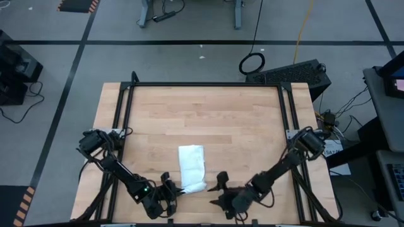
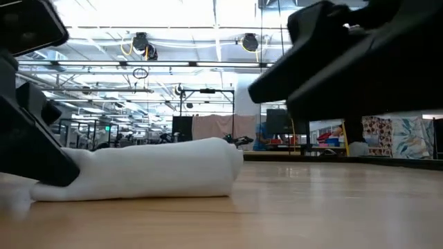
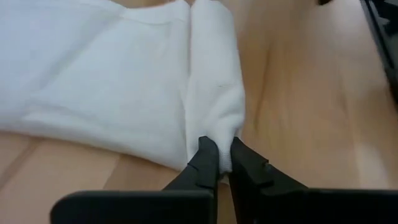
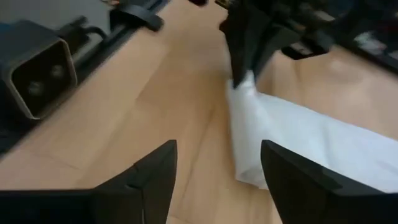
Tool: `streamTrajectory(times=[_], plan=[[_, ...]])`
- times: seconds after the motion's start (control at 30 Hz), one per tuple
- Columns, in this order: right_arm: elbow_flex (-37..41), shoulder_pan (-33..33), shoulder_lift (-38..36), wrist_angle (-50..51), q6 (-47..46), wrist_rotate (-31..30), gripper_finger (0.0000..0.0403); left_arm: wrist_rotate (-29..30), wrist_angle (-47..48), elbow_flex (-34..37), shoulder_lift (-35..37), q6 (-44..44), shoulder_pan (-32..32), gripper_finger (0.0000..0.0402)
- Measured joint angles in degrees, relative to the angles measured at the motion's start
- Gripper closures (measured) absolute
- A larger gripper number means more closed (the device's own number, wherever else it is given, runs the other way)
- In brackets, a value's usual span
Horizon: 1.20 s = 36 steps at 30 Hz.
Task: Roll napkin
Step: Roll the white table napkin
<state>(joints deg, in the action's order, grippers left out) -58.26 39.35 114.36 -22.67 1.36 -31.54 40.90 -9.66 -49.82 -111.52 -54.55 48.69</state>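
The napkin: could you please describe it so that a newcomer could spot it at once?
On the light wooden table, look near the front edge, between the two dark arms. There lies the plain white soft cloth napkin, partly rolled, its near end pinched by the left tool. It is the only white thing among wood and black metal.

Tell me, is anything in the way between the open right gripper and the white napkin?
Nothing visible. Only bare table lies between the right gripper and the napkin. Its jaws stand open beside the napkin's near end, while the left gripper pinches the other corner.

White napkin point(image 2: 145, 169) bunched on wooden table point(image 2: 311, 207) — left tool point(image 2: 41, 162) at its end
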Motion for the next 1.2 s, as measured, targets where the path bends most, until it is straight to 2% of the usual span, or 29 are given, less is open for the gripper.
streamTrajectory(times=[0.13,0.3,0.47,0.63,0.9,1.2], plan=[[0.0,0.4,1.1,-2.4,0.9,-4.0,0.0186,-6.5,-0.3,0.0,1.5,1.3,-2.4,0.0381],[-0.1,-0.9,3.6,-5.3,3.9,-3.7,0.0188,-11.5,-1.0,-0.1,1.9,3.0,-5.1,0.038],[-0.1,-3.0,7.1,-6.6,2.3,-1.4,0.0188,-11.8,-0.9,-0.1,1.9,4.4,-5.6,0.038],[-0.2,-3.2,7.5,-7.3,2.3,-1.5,0.0188,-11.8,-0.3,-0.1,1.9,4.5,-5.0,0.0379],[-0.2,-2.7,6.2,-7.3,3.4,-5.6,0.0188,-11.7,0.0,-0.1,1.9,4.5,-4.8,0.0379],[-0.2,-4.6,6.9,-5.8,-3.5,-1.0,0.0199,-11.6,0.1,-0.1,1.9,4.3,-4.9,0.0379]])
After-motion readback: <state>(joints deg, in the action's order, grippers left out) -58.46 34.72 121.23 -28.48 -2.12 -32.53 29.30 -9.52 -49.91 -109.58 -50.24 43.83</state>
